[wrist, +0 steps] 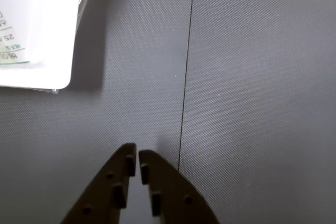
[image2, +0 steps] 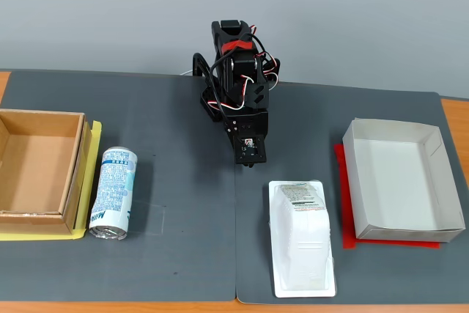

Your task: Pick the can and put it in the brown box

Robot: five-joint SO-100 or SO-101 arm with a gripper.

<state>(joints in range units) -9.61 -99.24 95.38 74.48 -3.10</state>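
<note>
Fixed view: the can lies on its side on the grey mat, just beside the brown box at its 9 o'clock. Arm sits folded at the can's 2 o'clock, well apart. Wrist view: gripper nearly pressed together, empty; white tray pack at its 11 o'clock.

You can read "25" beside green lines on the white tray pack in the wrist view; dark blue lettering on the can stays too small to read.
</note>
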